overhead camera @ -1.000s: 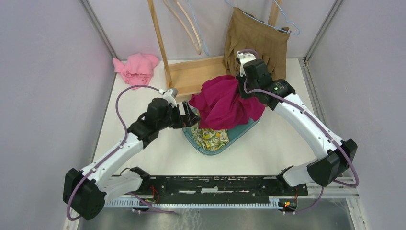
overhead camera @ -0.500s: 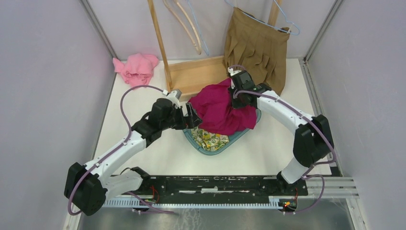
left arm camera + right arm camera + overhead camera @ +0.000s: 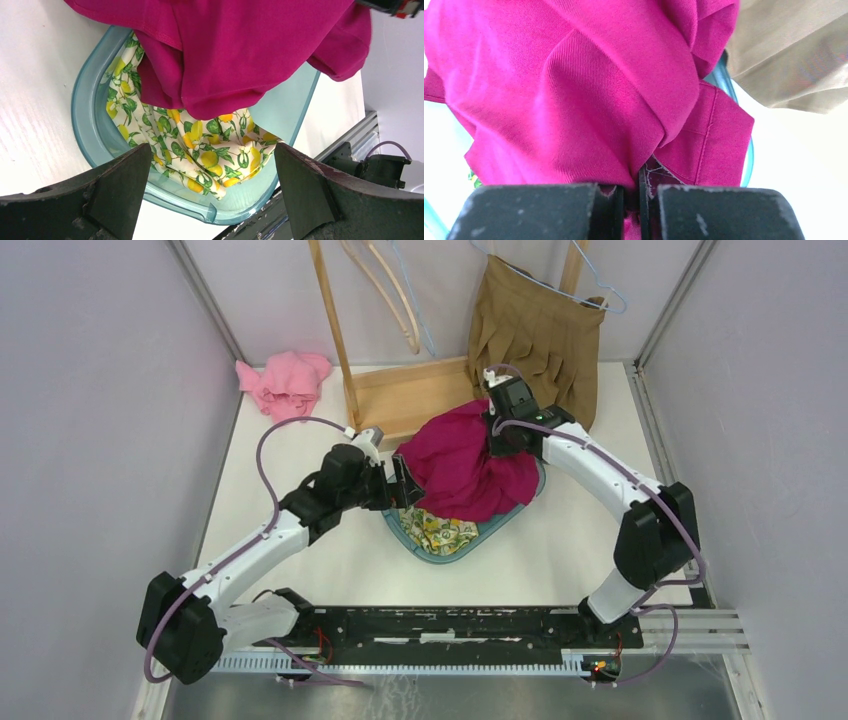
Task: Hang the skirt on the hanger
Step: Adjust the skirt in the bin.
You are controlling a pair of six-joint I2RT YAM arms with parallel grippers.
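Both arms bend inward over the bench - left gripper (image 3: pixel 401 486) spread wide, right gripper (image 3: pixel 506 437) pointing down, pinched tight on the skirt (image 3: pixel 462 468).

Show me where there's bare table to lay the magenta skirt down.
Bare strip between the teal basin and the near rail; another patch between the pink cloth and the left arm. Crowded mid-back: magenta skirt, wooden rack base, tan skirt.

A white table (image 3: pixel 560 540) is seen. A teal basin (image 3: pixel 437 556) is set near its centre, a wooden stand (image 3: pixel 410 395) is placed at twelve o'clock, and a pink cloth (image 3: pixel 285 380) is left at eleven.
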